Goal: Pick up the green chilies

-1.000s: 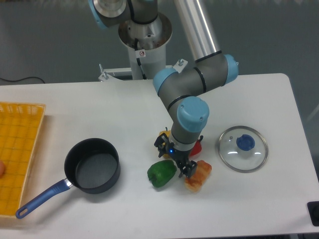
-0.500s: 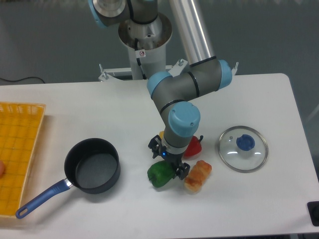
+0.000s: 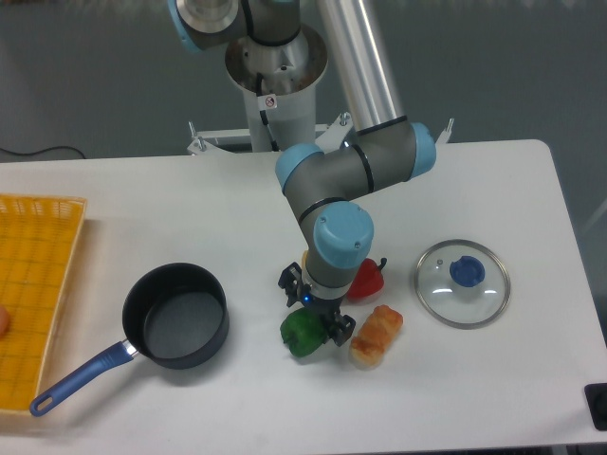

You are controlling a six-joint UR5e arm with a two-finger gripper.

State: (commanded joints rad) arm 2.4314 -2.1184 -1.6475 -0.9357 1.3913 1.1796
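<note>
A: Gripper [image 3: 314, 316] hangs right over the green chilies [image 3: 302, 333], its black fingers low at the pepper's upper right side. They are apart, not pressed on it.

B: Where does the pepper sit?

A: On the white desk [image 3: 142, 204], near the middle, just right of the black pot [image 3: 177, 315]. The pot is empty, blue handle [image 3: 81, 377] pointing to the front left.

B: Neighbours?

A: Red pepper [image 3: 366, 279] just right of the wrist, an orange-brown food piece [image 3: 376, 335] beside the green one, and a bit of yellow pepper [image 3: 306, 258] peeking behind the arm. Glass lid [image 3: 462, 282] with a blue knob lies further right, apart.

B: Edges?

A: Yellow tray [image 3: 38, 284] on the far left edge, with something orange showing at its left rim. Bare desk runs in front of the pepper.
</note>
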